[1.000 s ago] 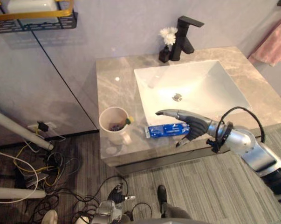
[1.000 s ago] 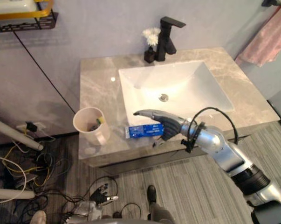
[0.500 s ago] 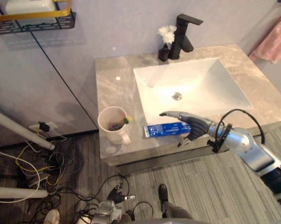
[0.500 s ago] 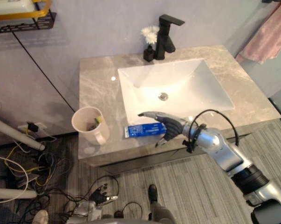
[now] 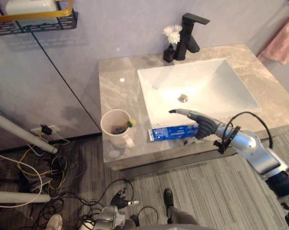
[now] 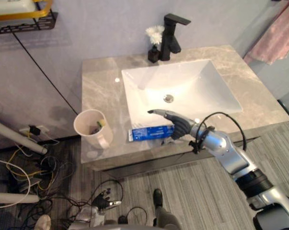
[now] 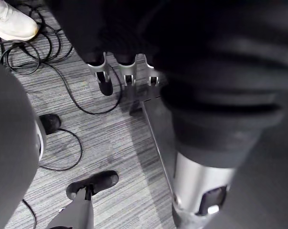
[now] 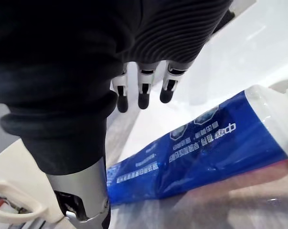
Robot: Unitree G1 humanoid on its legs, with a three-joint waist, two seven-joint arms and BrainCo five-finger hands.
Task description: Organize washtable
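While the grey worktop (image 5: pixel 118 86) holds a white sink (image 5: pixel 202 81), a cream cup (image 5: pixel 116 128) stands front-left and a blue toothpaste tube (image 5: pixel 170 132) lies flat along the front edge. The right hand (image 5: pixel 204 125) is over its cap end with fingers straight, gripping nothing. The left hand (image 7: pixel 127 76) hangs relaxed near the floor.

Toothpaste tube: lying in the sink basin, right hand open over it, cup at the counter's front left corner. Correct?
Not the basin. The toothpaste tube lies on the counter, on the strip between the sink basin and the front edge, as the left eye view shows. The rest holds: the right hand is open over it, and the cup is at the counter's front left corner.
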